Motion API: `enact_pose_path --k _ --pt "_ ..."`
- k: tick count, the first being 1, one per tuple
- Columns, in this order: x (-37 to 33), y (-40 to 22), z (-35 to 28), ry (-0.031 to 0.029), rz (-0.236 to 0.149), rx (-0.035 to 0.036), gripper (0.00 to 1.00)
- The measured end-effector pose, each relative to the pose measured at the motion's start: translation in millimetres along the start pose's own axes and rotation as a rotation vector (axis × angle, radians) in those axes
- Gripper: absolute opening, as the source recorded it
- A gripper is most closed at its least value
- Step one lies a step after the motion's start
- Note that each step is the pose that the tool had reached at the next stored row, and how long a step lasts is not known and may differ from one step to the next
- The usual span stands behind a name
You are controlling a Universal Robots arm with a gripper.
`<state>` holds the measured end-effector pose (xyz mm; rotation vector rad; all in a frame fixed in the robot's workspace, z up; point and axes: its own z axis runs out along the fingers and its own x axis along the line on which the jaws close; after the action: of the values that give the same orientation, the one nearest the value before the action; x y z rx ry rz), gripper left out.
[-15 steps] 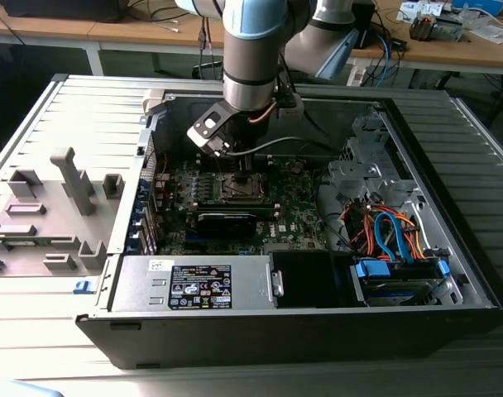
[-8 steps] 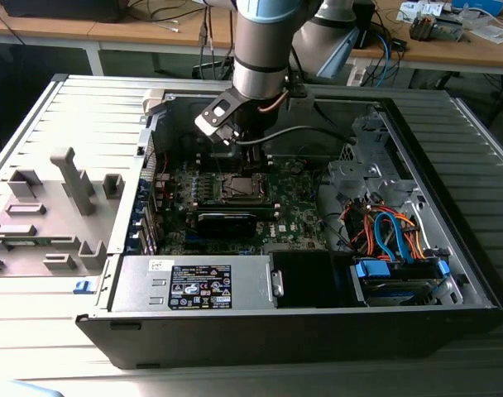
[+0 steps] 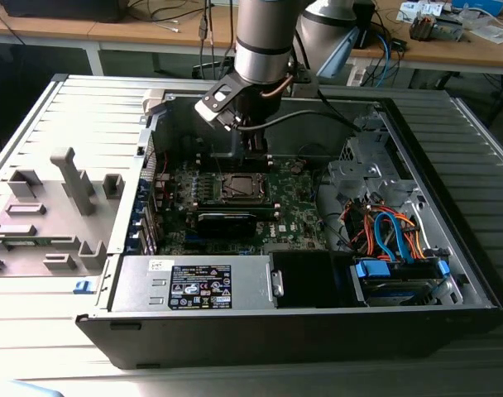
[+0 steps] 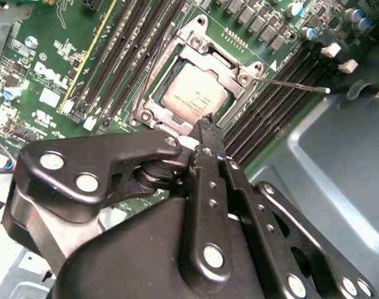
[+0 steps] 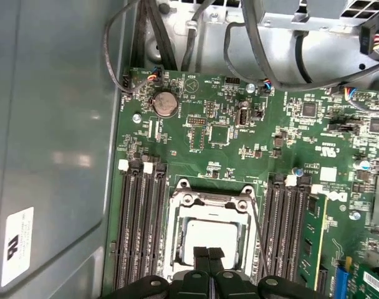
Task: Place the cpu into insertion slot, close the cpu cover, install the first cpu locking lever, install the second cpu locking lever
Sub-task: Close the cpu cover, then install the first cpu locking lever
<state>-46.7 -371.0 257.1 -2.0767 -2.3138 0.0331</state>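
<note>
The cpu (image 4: 196, 93) lies flat in the insertion slot (image 3: 237, 187), its silver-grey top showing through the window of the cpu cover (image 5: 211, 200). The cover lies down over the cpu (image 5: 211, 233). My gripper (image 5: 208, 252) is shut, its fingers pressed together with nothing seen between them. Its tip (image 4: 205, 121) sits at the socket's edge, just above the cover's rim. A thin wire locking lever (image 4: 295, 84) stands out from one side of the socket, running along the memory slots (image 5: 259, 233). In the exterior view my gripper (image 3: 255, 161) hangs right behind the socket.
Rows of black memory slots (image 5: 139, 224) flank the socket on both sides. A long black card (image 3: 227, 222) lies in front of it, the power supply (image 3: 194, 285) closer still. Coloured cables (image 3: 384, 231) fill the exterior view's right. The grey case wall (image 5: 52, 124) stands close.
</note>
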Motion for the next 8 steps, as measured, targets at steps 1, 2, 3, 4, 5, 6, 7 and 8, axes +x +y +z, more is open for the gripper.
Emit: enact_pose_path --k 1,2,3,4,5,6,7,8 --pt "0.0 0.0 0.0 0.0002 0.000 -0.0002 0.11" --pt "0.0 0.0 -0.1 0.0001 0.000 -0.0001 0.11" --pt "0.0 0.0 -0.3 -0.0001 0.000 0.0000 0.11" --pt "0.0 0.0 -0.3 0.0000 0.000 0.0000 0.11" --pt "0.0 0.0 -0.4 0.0000 0.000 0.0000 0.11" --pt "0.0 0.0 -0.5 -0.0001 0.000 0.0001 0.11" --pt "0.0 0.0 -0.6 0.0000 0.000 0.0000 0.11" --pt "0.0 0.0 -0.7 -0.0001 0.000 0.0000 0.11"
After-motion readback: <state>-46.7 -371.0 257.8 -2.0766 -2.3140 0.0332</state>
